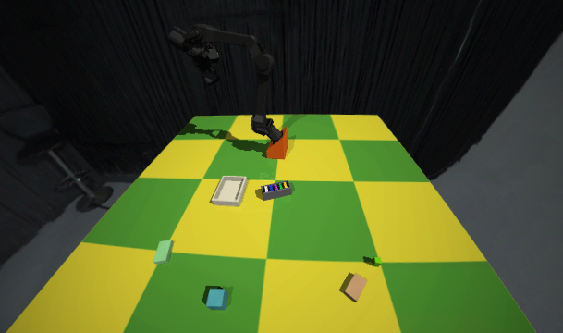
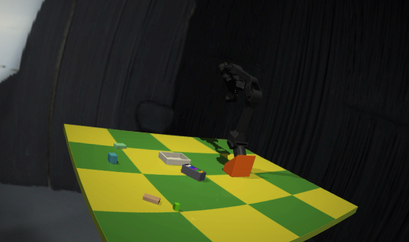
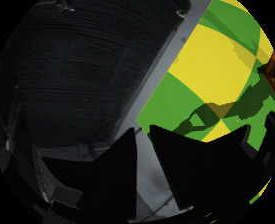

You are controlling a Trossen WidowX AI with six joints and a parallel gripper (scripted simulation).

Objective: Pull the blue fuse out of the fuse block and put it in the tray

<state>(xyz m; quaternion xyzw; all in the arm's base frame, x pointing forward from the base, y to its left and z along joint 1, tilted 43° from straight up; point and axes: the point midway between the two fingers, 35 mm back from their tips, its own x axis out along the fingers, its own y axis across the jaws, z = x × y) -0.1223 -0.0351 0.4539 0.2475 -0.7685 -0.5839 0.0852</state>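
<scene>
The dark fuse block [image 1: 277, 193] [image 2: 190, 172] stands on the table in front of the arm's base. The blue fuse [image 1: 271, 188] sits in its row, between the white fuse [image 1: 266, 189] and the purple fuse [image 1: 275, 187]. A green fuse [image 1: 281, 186] and an orange fuse [image 1: 286, 184] follow. The pale tray [image 1: 226, 203] [image 2: 172, 162] lies beside the block and looks empty. My gripper [image 3: 142, 130] is high above the table's back edge, far from block and tray. Its fingers are a little apart, with nothing between them. The block and tray are not in the wrist view.
The orange base [image 1: 277, 150] [image 2: 242, 166] is behind the block. Farther out lie a mint block [image 1: 164, 252] [image 2: 119, 146], a teal cube [image 1: 216, 299] [image 2: 113, 158], a tan block [image 1: 355, 287] [image 2: 151, 198] and a small green cube [image 1: 377, 262] [image 2: 176, 206].
</scene>
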